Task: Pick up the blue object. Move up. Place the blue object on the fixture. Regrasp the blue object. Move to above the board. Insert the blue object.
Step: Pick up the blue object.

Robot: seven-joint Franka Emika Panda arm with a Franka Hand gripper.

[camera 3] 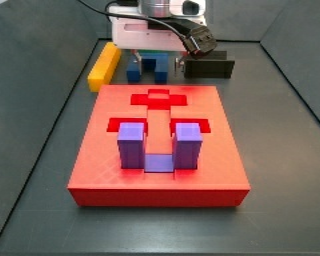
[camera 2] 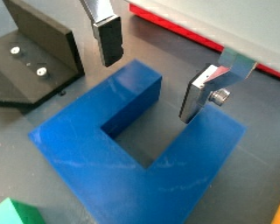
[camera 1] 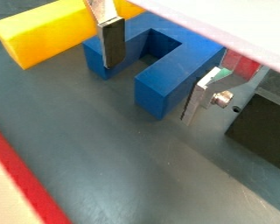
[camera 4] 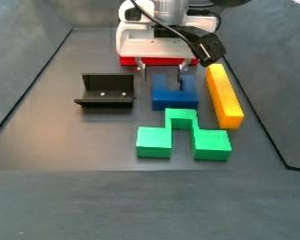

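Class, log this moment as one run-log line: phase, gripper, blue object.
phase: pre-grasp | gripper: open, low, fingers straddling one leg of blue object | blue object: flat on floor beside fixture, not lifted

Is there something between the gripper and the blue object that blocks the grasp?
Nothing visible does. The gripper is open, its fingers on either side of one leg of the blue object, with no other piece between.
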